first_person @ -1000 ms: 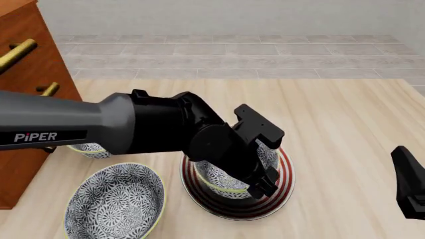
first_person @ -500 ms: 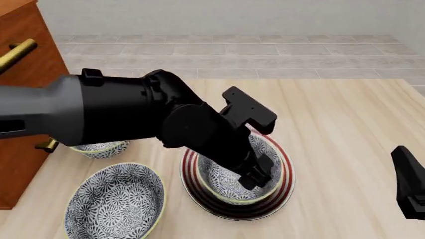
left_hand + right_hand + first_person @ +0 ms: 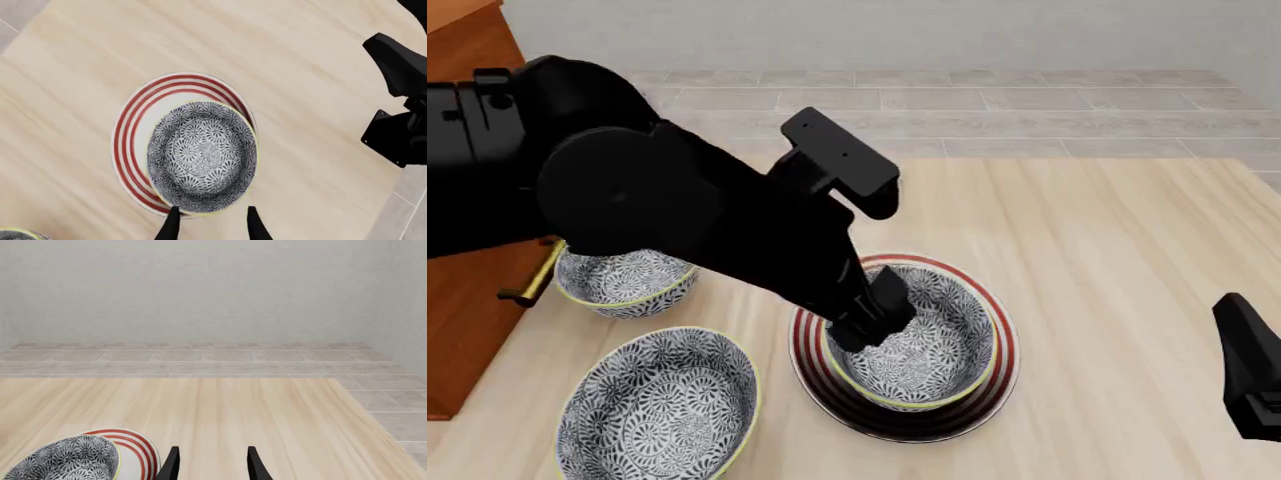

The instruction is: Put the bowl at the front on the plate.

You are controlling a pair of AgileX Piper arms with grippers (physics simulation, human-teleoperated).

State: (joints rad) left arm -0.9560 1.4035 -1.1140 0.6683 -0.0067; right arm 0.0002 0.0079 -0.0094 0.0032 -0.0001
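Note:
The blue-and-white floral bowl [image 3: 928,345] sits upright inside the red-ringed white plate [image 3: 994,385], toward the plate's right side. In the left wrist view the bowl [image 3: 200,155] covers much of the plate [image 3: 137,130]. My left gripper [image 3: 865,325] hangs open just above the bowl's left rim, holding nothing; its fingers [image 3: 210,227] straddle empty air beside the rim. My right gripper [image 3: 1252,375] waits open at the table's right edge, well away. From the right wrist view [image 3: 210,467] the bowl [image 3: 67,460] and the plate [image 3: 140,450] show at the side.
Two lookalike floral bowls lie left of the plate: one near the front [image 3: 661,405], one farther back [image 3: 627,275] beside a wooden cabinet [image 3: 467,120] with brass handles. The left arm's bulk hides much of the table's left. The right arm [image 3: 400,100] crosses the left wrist view.
The left gripper has let go of the bowl's rim and risen up and back to the left. The bowl stays on the plate. The right arm has not moved.

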